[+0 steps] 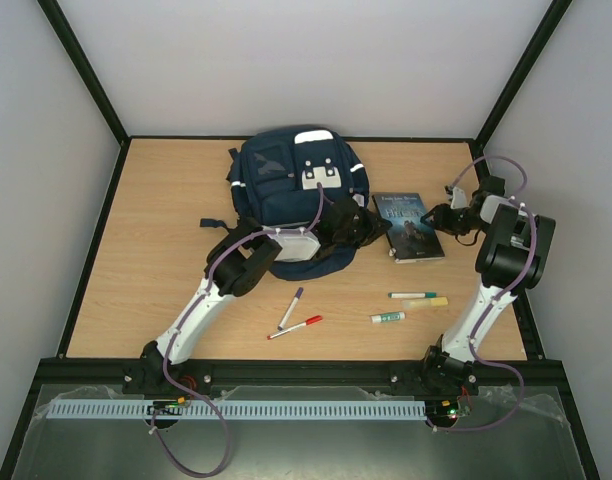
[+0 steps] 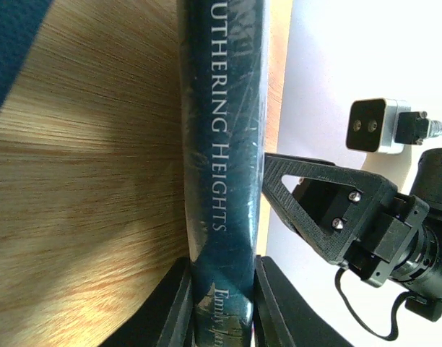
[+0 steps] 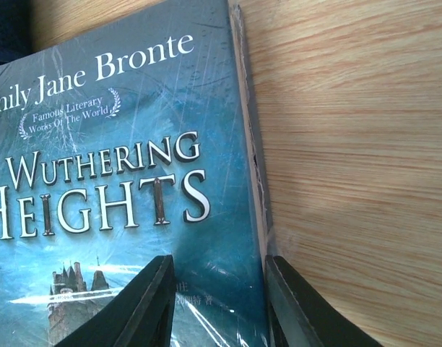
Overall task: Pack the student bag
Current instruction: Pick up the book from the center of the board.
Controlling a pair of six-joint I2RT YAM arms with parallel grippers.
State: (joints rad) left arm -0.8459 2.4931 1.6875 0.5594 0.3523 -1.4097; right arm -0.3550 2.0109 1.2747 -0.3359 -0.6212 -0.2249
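Well, over on the far middle of the table (image 1: 156, 240) lies the bag (image 1: 286, 180), flat with its front pockets facing up and its dark straps spilling towards the near side. Nearer to me, just left of centre, a purple pen (image 1: 291, 308) and a red pen (image 1: 296, 327) lie close together on the bare wood, well apart from the bag.

From its base at the near left, the left arm reaches diagonally across the bag's near edge. The left gripper (image 2: 222, 264) is at the bag's right side, clamped on the spine of the book (image 1: 410, 228), with one finger pressed against each side of it. The book, Wuthering Heights, lies just right of the bag, cover up.

Nearer than the book lie a green pen (image 1: 413, 295), a pale yellow stick (image 1: 434, 302) touching or just beside it, and a small green-capped tube (image 1: 388, 317).

On the right, the right arm stands up from the near edge and bends back towards the book. The right gripper (image 3: 219, 262) is partly spread and grasps nothing: one finger is over the cover and the other is past the book's right edge, above the wood. From the left wrist view, one fingertip seems to touch the cover.
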